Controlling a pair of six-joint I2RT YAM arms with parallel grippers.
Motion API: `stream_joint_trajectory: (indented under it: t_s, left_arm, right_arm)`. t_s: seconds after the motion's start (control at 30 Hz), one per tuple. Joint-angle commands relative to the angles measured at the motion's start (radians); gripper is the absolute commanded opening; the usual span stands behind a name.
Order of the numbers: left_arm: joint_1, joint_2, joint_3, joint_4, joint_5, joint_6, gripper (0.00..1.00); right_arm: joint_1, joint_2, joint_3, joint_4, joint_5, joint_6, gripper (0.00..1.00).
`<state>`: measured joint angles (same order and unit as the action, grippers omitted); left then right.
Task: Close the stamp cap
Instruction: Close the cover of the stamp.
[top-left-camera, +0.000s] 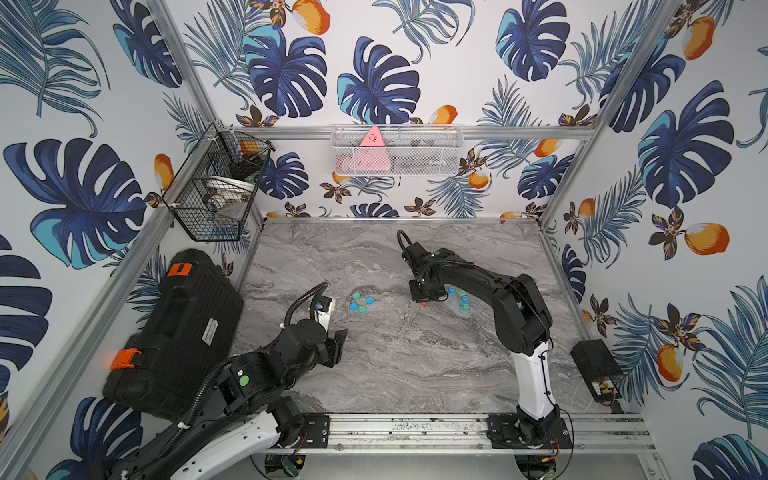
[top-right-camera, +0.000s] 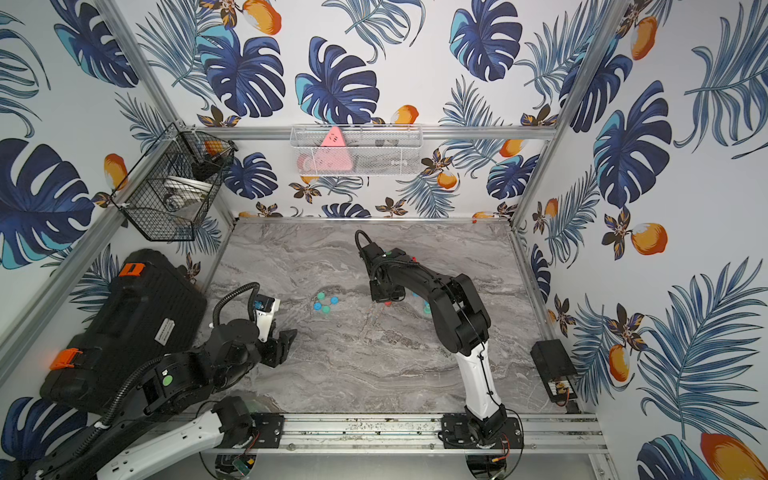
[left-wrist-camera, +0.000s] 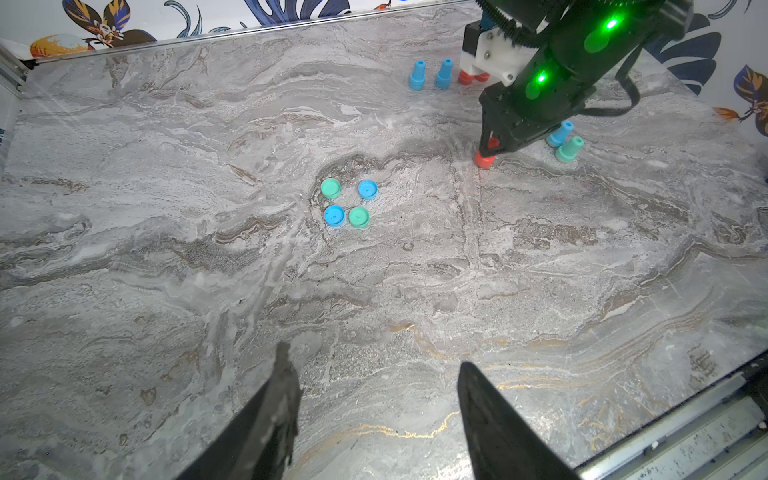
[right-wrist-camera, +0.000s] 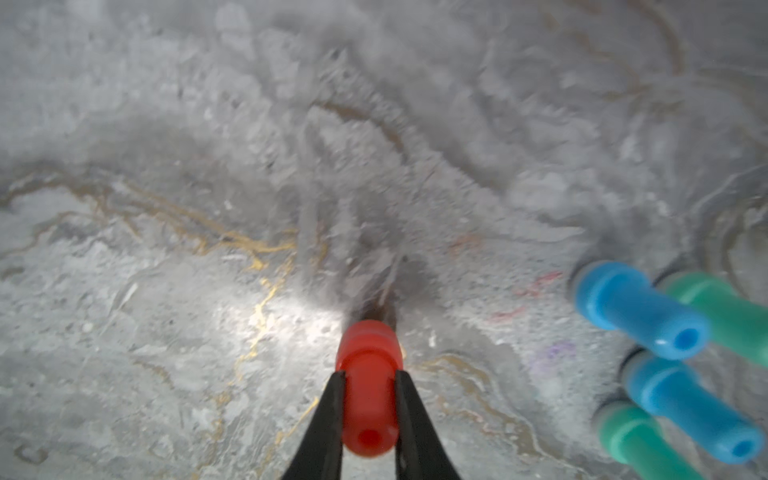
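Observation:
My right gripper (right-wrist-camera: 369, 374) is shut on the narrow stem of a red stamp (right-wrist-camera: 368, 399), which I am carrying just above the marble table (top-left-camera: 374, 365). The stamp's wider lower end (left-wrist-camera: 483, 159) is red all the way down and looks capped. In both top views only a bit of red (top-left-camera: 423, 304) (top-right-camera: 388, 303) shows under the gripper. Several loose blue and green caps (left-wrist-camera: 347, 203) (top-left-camera: 360, 302) lie in a cluster mid-table. My left gripper (left-wrist-camera: 374, 355) (top-left-camera: 338, 340) hovers open and empty nearer the front left.
Blue and green stamps (right-wrist-camera: 636, 307) (left-wrist-camera: 569, 148) stand close beside the right gripper. Two blue stamps (left-wrist-camera: 430, 75) and red pieces (left-wrist-camera: 471, 77) stand farther back. A black case (top-left-camera: 174, 332) lies left, a black box (top-left-camera: 594, 365) right.

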<state>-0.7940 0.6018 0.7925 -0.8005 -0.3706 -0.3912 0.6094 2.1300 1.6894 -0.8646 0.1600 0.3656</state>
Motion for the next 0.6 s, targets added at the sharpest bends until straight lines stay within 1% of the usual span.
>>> stream_joint_trajectory:
  t_s: [0.0, 0.37, 0.5, 0.53, 0.57]
  left_arm:
    - [0.0, -0.002, -0.001, 0.018, -0.005, 0.01, 0.65]
    - [0.001, 0.001, 0.0, 0.019, -0.004, 0.01, 0.65]
    - [0.001, 0.003, 0.0, 0.02, -0.003, 0.009, 0.65]
    - [0.001, 0.004, 0.001, 0.018, -0.002, 0.009, 0.65]
    - [0.001, 0.002, 0.0, 0.02, -0.002, 0.01, 0.65]
  right_arm:
    - [-0.038, -0.014, 0.033, -0.039, 0.009, -0.024, 0.17]
    - [-0.138, -0.004, 0.148, -0.074, 0.02, -0.059, 0.17]
    - [-0.149, 0.001, 0.169, -0.079, 0.023, -0.06, 0.17]
    - [-0.18, 0.001, 0.171, -0.076, 0.022, -0.059, 0.17]
    - [-0.188, 0.001, 0.173, -0.074, 0.023, -0.058, 0.17]
